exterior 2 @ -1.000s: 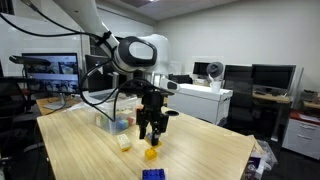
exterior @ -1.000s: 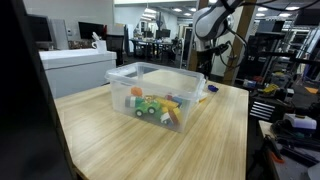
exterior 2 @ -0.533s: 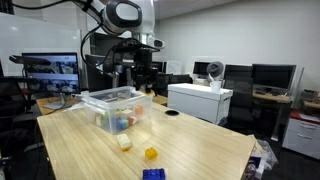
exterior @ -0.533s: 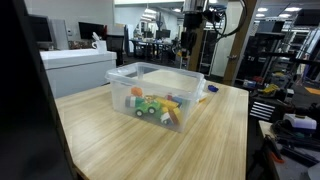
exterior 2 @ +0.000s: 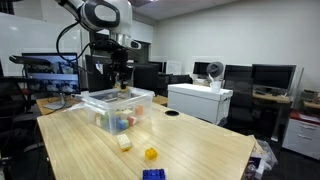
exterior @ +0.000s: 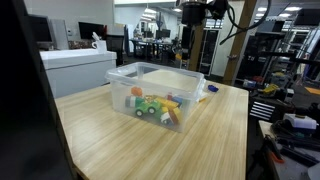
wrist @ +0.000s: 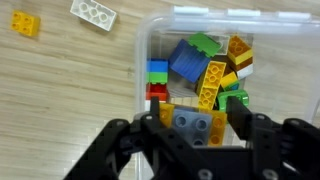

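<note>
The pale wood-grain worktop (exterior 2: 70, 150) carries a clear plastic bin (exterior 2: 118, 93) filled with coloured building bricks, and lying loose on the bare wood nearby, apart from one another, are a small cream brick (exterior 2: 124, 143), a small yellow brick (exterior 2: 150, 153) and a dark blue brick (exterior 2: 152, 175).

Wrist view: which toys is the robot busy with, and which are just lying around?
Busy with: gray block between the fingers, clear bin, blocks piled inside it.
Lying about: yellow block, white block, both on the table.
</note>
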